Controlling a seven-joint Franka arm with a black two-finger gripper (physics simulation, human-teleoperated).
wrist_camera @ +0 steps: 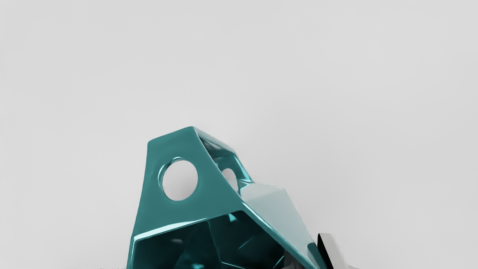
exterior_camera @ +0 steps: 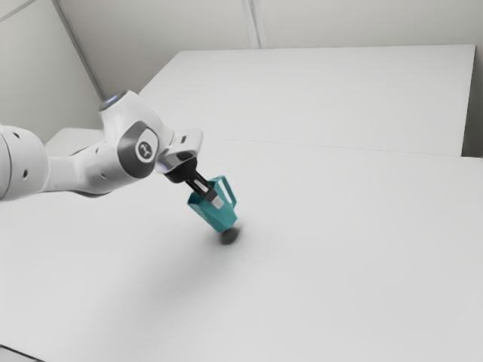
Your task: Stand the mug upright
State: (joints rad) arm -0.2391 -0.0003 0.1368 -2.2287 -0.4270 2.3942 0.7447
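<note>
The glossy, faceted teal mug (exterior_camera: 219,217) is held tilted over the smooth white table (exterior_camera: 324,264), its wall (wrist_camera: 276,209) clasped by the gripper (exterior_camera: 216,200), its angular handle (wrist_camera: 213,194) pierced by a round hole

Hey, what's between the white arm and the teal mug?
The black gripper is between the white arm and the teal mug, in the exterior view.

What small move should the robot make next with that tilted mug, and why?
Probably turn the gripper to level the mug before letting go: the mug leans, its rim tipped toward the arm, and the gripper holds its wall.
</note>
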